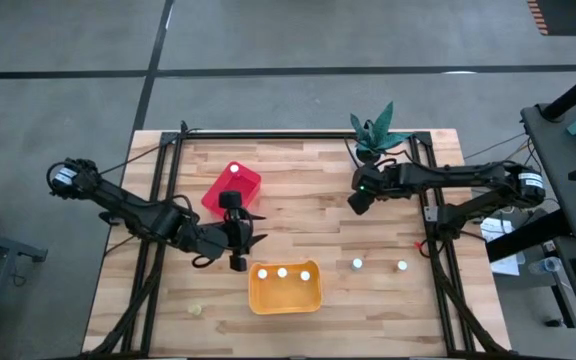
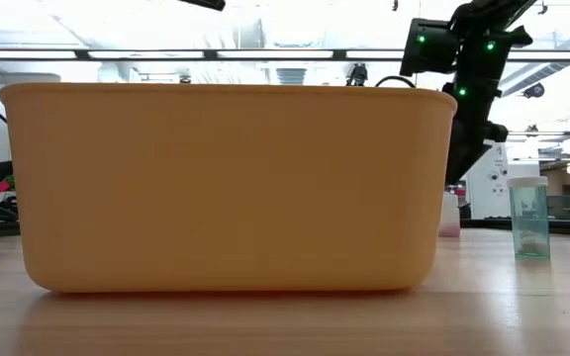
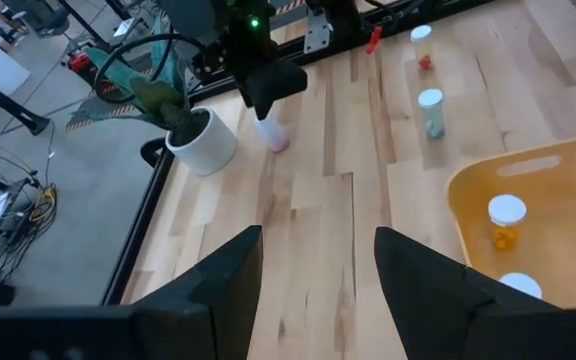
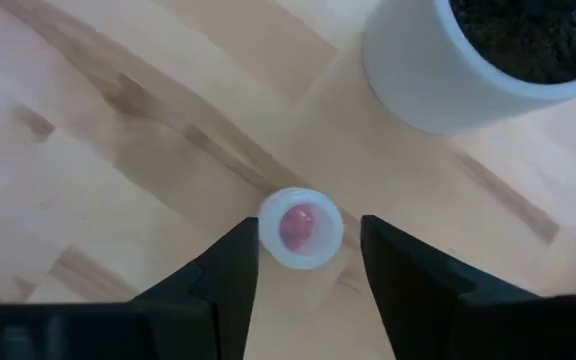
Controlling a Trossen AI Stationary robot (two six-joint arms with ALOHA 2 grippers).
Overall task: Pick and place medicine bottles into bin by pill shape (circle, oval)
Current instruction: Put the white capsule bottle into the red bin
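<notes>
From above, my right gripper (image 1: 356,203) hangs near the plant pot (image 1: 368,152). My left gripper (image 1: 245,238), fingers spread, waits between the red bin (image 1: 232,187) and yellow bin (image 1: 284,288).

At my right wrist, spread fingers straddle a capless bottle (image 4: 300,228); descending off-centre could tip it, spilling its pink pill.

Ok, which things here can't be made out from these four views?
- Pill shapes: the bottles are too small in the high view.
- Low view: the yellow-orange bin fills the frame, hiding its contents and the table behind.
- Red bin: the left gripper covers part of it, contents unclear.
- Small pale object: too tiny to identify.
</notes>
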